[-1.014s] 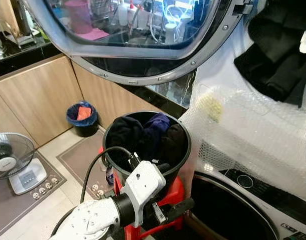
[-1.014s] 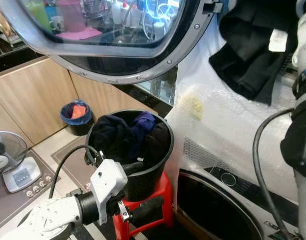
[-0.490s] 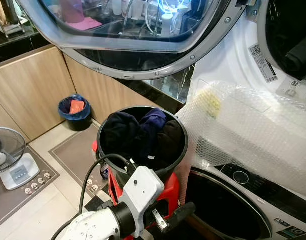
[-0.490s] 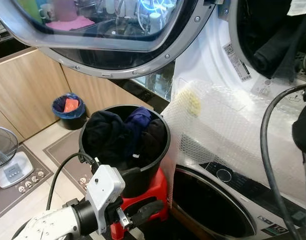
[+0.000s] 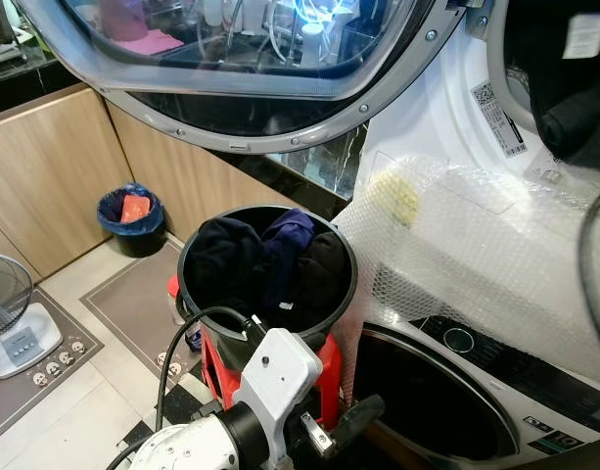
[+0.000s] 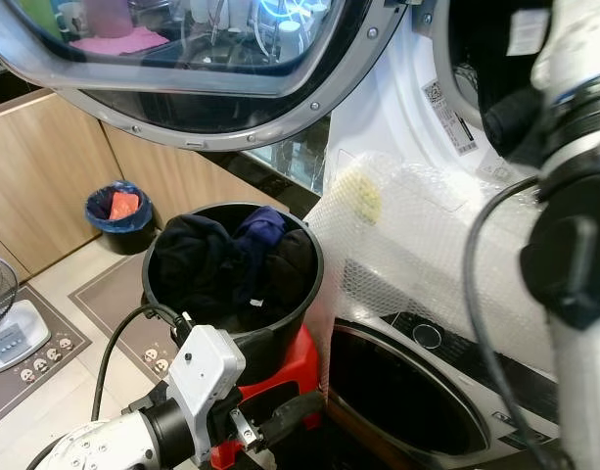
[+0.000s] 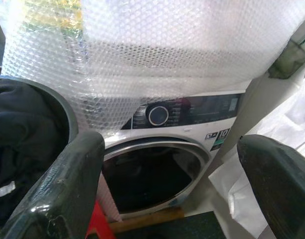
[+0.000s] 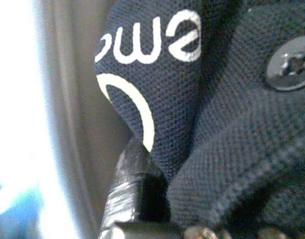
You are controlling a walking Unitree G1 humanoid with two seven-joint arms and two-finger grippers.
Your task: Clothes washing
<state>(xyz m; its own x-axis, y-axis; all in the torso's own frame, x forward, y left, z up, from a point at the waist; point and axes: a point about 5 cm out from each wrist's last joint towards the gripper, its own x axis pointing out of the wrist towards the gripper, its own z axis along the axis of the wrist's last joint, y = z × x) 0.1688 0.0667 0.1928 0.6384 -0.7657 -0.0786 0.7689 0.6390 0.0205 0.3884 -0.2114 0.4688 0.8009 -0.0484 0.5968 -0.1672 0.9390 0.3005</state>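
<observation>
A black bucket (image 5: 187,284) full of dark clothes (image 5: 265,259), black and navy, stands on a red stool (image 5: 327,360) on the tiled kitchen floor (image 5: 55,411). Just beside it, to the robot's right, are two stacked front-loading machines. The lower washing machine (image 5: 456,392) has a dark, round opening. A sheet of bubble wrap (image 5: 476,255) hangs over the front between the two machines. The upper machine's big round door (image 5: 251,117) is swung wide open above the bucket.

The left hand (image 5: 344,426) is low in front of the stool, near the lower machine's opening. In the left wrist view its two black fingers (image 7: 62,184) are spread wide apart with nothing between them, pointing at the lower machine's control dial (image 7: 157,115).

The right arm (image 6: 574,196) reaches up to the upper machine's drum. In the right wrist view a dark blue knit shirt (image 8: 217,114) with white lettering fills the picture, pressed against a black finger (image 8: 130,194). The right hand's grip on the cloth cannot be made out for certain.

Behind, wooden cabinets (image 5: 55,176) stand under a dark counter (image 5: 25,83). A small blue-lined bin (image 5: 130,217) sits on the floor by the cabinets, and a fan (image 5: 6,299) stands at the far left.
</observation>
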